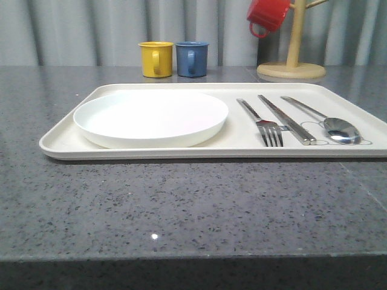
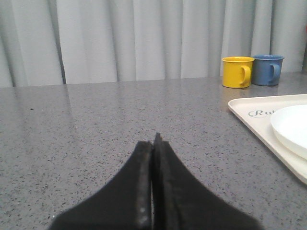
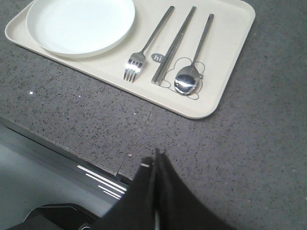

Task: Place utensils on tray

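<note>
Grey speckled stone forms the table (image 1: 181, 205), on which 1 cream-white rectangular tray (image 1: 66, 130) with rounded corners and a low rim is set, its long side along the table's near edge. On the tray's left half 1 round white plate (image 1: 151, 118) is placed, close to the left rim. On the right half 3 silver utensils are laid side by side, handles toward the far rim, none touching another: 1 four-tined fork (image 1: 266, 125) nearest the plate, 1 pair of flat chopsticks (image 1: 287, 119) in the middle, pressed together, and 1 spoon (image 1: 329, 122) nearest the right rim, its bowl toward the near rim. A grey bunny outline and a "hi" bubble (image 3: 158, 58) are printed under the utensils' near ends.

Beyond the tray's far rim 2 mugs are stood just beside each other, 1 yellow mug (image 1: 155, 58) and 1 blue mug (image 1: 192, 58). Toward the table's far right corner 1 wooden mug tree (image 1: 292, 57) is seen, with 1 red mug (image 1: 268, 14) hung on it.

The left gripper (image 2: 153, 143) is held over bare table off the tray's left end, its 2 black fingers pressed together with nothing between them. The right gripper (image 3: 157, 160) is held above the table's near edge, well apart from the tray, jaws likewise closed on nothing.
</note>
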Tool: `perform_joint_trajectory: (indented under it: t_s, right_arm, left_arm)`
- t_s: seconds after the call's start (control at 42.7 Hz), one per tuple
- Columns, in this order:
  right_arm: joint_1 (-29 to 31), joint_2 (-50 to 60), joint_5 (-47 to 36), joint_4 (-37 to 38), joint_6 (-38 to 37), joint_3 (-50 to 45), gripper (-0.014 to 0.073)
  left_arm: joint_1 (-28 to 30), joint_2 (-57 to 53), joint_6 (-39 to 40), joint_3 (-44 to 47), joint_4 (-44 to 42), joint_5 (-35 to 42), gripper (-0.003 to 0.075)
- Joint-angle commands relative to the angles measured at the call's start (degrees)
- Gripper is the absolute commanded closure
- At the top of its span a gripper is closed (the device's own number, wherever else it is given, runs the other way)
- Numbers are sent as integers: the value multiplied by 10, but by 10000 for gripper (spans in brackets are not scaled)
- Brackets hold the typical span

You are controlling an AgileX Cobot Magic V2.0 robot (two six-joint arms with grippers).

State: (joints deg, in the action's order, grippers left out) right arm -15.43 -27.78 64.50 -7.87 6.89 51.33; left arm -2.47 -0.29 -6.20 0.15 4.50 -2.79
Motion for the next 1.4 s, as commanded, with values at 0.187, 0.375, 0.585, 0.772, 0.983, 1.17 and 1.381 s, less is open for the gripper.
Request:
perform_joint_trajectory:
  t_s: [0.187,0.375,0.585,0.772,0.983,1.17,1.381]
  right_arm:
    - [1,-5,-39,-2,0,14,707]
    - [1,-5,-39,-2,0,14,707]
    - [1,-5,-39,-2,0,14,707]
    - [1,-5,-39,-2,0,14,707]
    - [1,-5,-39,-2,0,14,707]
    - [1,-5,-39,-2,0,14,707]
    - [1,-5,-39,-2,0,14,707]
  left_arm:
    - [1,-12,3,8,-4,43,741]
    - [1,-12,3,8,-12,44,741]
    - [1,-12,3,8,-12,45,741]
    - [1,-12,3,8,-12,45,741]
    - [1,-12,3,8,-12,45,741]
    - [1,-12,3,8,-12,45,741]
    - [1,-12,3,8,-12,45,741]
